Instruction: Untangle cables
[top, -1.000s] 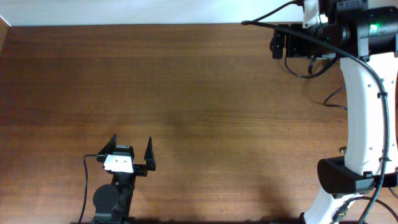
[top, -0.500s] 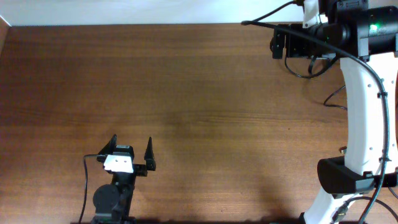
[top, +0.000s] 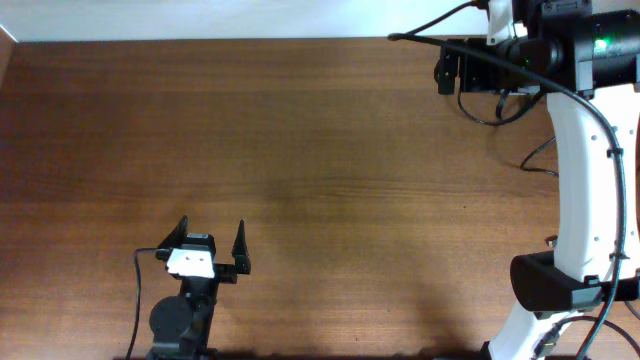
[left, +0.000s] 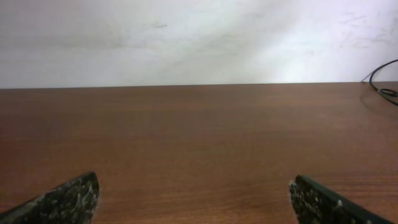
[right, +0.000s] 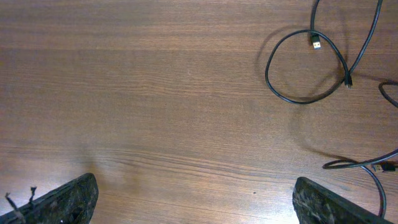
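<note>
Thin black cables lie loose on the wooden table (top: 300, 150) at its far right. In the right wrist view one cable forms a loop (right: 301, 102) ending in a small plug (right: 316, 42), and another strand (right: 364, 166) lies at the right edge. In the overhead view the loop (top: 487, 122) and a strand (top: 524, 160) are partly hidden by the right arm. My right gripper (top: 447, 70) (right: 196, 202) is open, empty and raised to the left of the cables. My left gripper (top: 212, 245) (left: 196, 199) is open and empty near the front left, far from them.
A pale wall runs along the table's back edge (left: 199, 85). A bit of cable (left: 382, 87) shows at the far right in the left wrist view. The right arm's white link (top: 580, 180) and base stand at the right side. The left arm's base (top: 180, 320) sits at the front edge.
</note>
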